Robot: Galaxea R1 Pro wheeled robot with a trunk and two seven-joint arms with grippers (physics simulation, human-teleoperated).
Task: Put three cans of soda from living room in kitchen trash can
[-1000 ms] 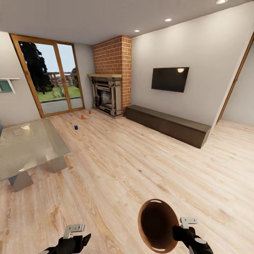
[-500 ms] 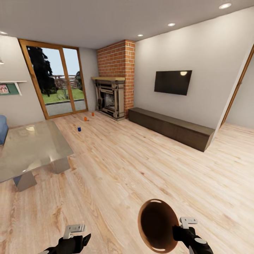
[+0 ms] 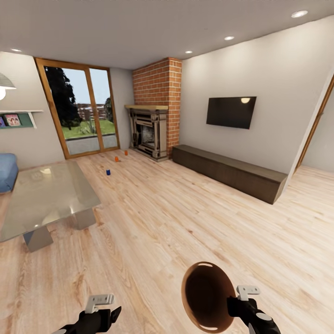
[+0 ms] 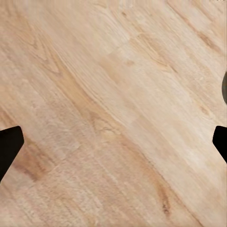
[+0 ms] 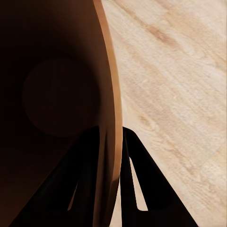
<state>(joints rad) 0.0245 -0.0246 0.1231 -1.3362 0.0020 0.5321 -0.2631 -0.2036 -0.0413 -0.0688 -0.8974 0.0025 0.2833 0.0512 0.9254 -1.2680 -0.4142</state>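
Note:
Far across the living room floor, near the glass doors, stand the three cans of soda: an orange can [image 3: 125, 152], a second orange can [image 3: 117, 158] and a blue can [image 3: 108, 172]. Close below me, the copper-brown trash can [image 3: 206, 297] hangs tilted, its dark inside facing me. My right gripper [image 3: 234, 302] is shut on its rim. In the right wrist view the gripper [image 5: 111, 137] pinches the thin brown wall [image 5: 107, 71] between both fingers. My left gripper [image 3: 99, 317] is low at the left, open, with bare floor between its fingers [image 4: 9, 144].
A glass-topped low table [image 3: 46, 197] stands at the left, between me and the cans. A brick chimney with a dark fireplace [image 3: 149, 132] fills the far corner. A long dark bench [image 3: 229, 171] runs under the wall TV [image 3: 230, 112]. Plank floor stretches ahead.
The whole picture has shifted right and slightly down, so the camera has turned left; a lamp and a blue seat now show at the left. Both grippers and the trash can keep their places.

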